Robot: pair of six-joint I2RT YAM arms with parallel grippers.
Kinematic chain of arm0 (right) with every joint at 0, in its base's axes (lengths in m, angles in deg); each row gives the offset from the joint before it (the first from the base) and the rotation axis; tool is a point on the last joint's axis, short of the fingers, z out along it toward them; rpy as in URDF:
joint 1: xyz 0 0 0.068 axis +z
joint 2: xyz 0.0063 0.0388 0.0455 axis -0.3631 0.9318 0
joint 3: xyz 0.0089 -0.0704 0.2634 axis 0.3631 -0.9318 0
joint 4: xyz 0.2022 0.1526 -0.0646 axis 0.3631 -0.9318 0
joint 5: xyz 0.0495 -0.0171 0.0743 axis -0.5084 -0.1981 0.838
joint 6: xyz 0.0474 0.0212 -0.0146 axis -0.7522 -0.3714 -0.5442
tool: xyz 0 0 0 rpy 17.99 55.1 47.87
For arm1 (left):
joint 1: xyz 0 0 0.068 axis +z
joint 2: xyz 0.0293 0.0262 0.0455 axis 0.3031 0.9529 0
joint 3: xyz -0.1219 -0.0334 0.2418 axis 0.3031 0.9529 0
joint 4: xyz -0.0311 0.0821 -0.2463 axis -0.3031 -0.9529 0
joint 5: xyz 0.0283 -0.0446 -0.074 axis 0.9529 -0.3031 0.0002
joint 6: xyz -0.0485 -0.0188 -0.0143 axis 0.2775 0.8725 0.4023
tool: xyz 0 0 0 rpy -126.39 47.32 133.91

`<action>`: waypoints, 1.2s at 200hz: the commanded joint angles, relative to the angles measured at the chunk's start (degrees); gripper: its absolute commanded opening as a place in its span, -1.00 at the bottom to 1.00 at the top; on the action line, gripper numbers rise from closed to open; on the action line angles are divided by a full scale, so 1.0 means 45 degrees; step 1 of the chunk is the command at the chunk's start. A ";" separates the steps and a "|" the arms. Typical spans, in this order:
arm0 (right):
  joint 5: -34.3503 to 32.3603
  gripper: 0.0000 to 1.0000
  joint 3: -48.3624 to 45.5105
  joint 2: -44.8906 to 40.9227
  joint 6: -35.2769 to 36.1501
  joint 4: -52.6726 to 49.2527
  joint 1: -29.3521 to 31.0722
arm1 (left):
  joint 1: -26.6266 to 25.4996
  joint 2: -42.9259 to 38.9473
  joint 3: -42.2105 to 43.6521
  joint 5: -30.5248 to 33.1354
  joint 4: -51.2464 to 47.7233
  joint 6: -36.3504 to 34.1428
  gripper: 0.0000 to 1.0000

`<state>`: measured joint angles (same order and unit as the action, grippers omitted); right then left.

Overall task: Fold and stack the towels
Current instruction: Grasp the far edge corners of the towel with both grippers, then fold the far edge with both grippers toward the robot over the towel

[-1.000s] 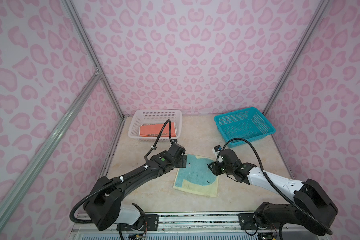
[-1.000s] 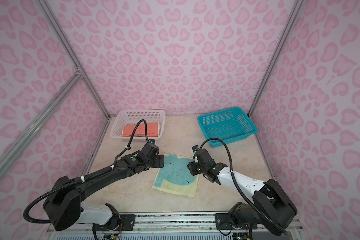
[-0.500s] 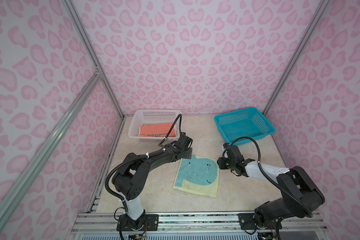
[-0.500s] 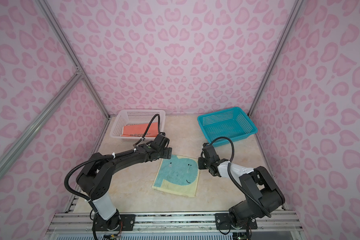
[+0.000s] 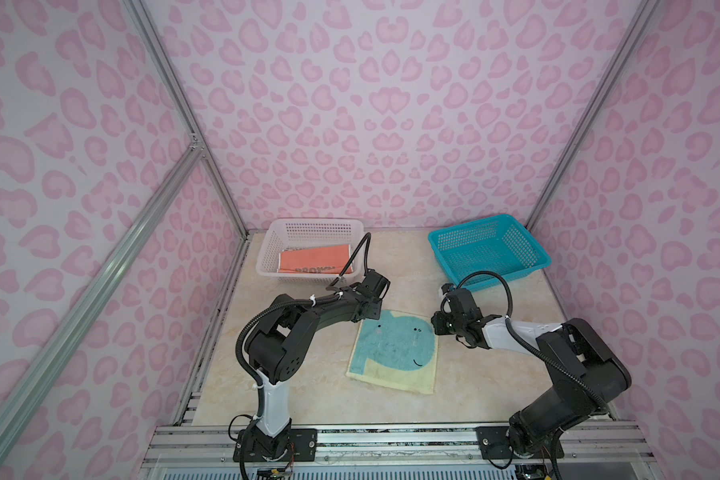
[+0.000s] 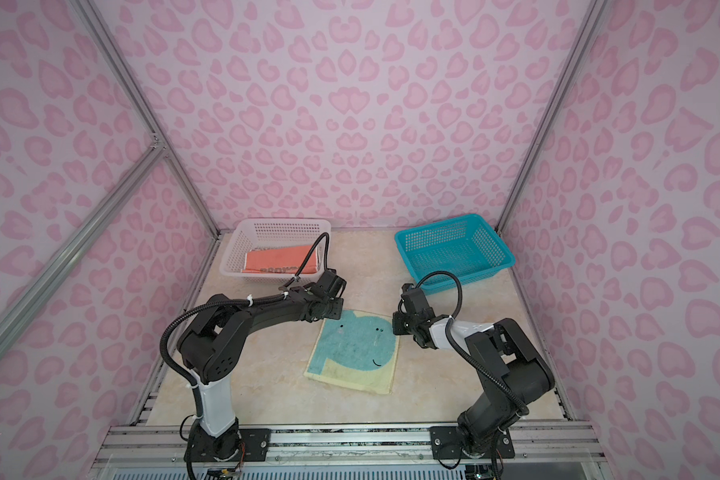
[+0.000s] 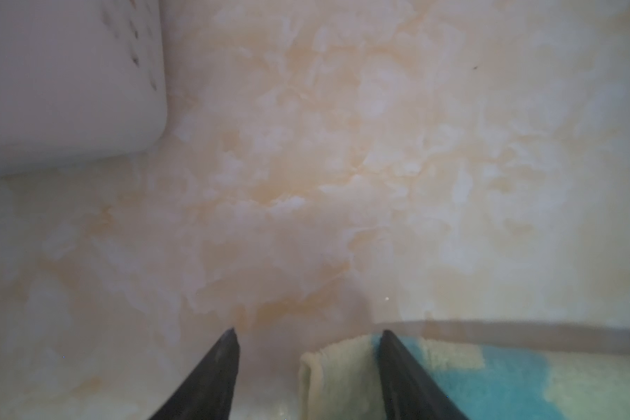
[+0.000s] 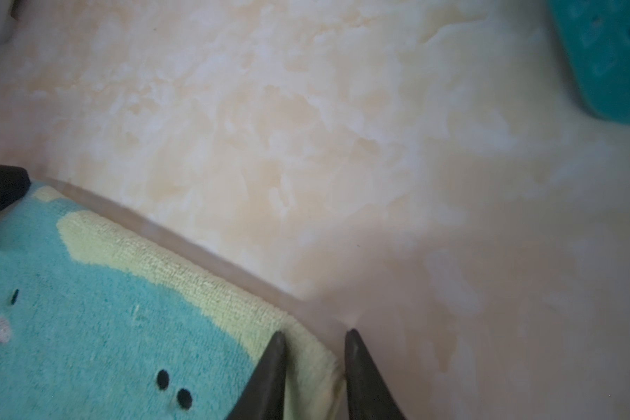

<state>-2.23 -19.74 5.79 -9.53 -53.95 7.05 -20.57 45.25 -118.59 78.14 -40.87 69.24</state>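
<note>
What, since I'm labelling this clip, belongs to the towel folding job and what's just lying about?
Job: teal towel, orange towel, left gripper, right gripper.
Lying about: white basket holding the orange towel, teal basket.

You're looking at a robot test cell in a lab, not a home. Pink heart-print wall panels (image 5: 350,104) box it in on three sides, held by bare aluminium framing (image 5: 100,280). The left arm (image 5: 329,316) and the right arm (image 5: 524,332) are bolted to a metal rail (image 5: 391,440) at 6 o'clock of a marble-print desk (image 5: 308,399) (a white basket (image 5: 312,230) sits at 11 o'clock, a teal basket (image 5: 474,237) at 1 o'clock).
</note>
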 commanded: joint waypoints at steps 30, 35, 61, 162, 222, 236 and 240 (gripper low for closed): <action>0.0336 -0.78 -0.0124 0.0228 -0.0065 -0.0335 0.0011 | 0.0027 0.0459 -0.0310 -0.0434 0.0288 -0.0061 -0.27; 0.0333 -0.79 -0.0124 0.0243 -0.0055 -0.0352 0.0011 | 0.0030 0.0497 -0.0327 -0.0475 0.0286 -0.0029 -0.38; 0.0363 -0.99 -0.0100 0.0286 0.0038 -0.0353 0.0011 | 0.0017 0.0559 -0.0233 -0.0740 0.0360 0.0047 -0.77; 0.0276 -1.00 0.0671 -0.0832 0.1185 -0.0792 -0.0362 | 0.0019 -0.1477 0.0594 -0.0032 0.2371 -0.0349 -0.95; 0.1078 -1.00 0.0764 -0.2224 0.2221 -0.1385 -0.0651 | 0.0023 -0.3563 0.2148 0.0224 0.3854 -0.0921 -0.95; 0.1711 -1.00 0.0427 -0.2666 0.2362 -0.1437 -0.0636 | 0.0023 -0.4135 0.2820 0.0033 0.4053 -0.0872 -0.95; 0.1872 -1.00 0.0298 -0.2802 0.2357 -0.1460 -0.0657 | 0.0028 -0.4303 0.3024 -0.0016 0.4081 -0.0843 -0.95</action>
<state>2.32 -16.40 -4.52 -1.02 -58.34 4.21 -20.57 29.62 -108.69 77.81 -26.01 66.22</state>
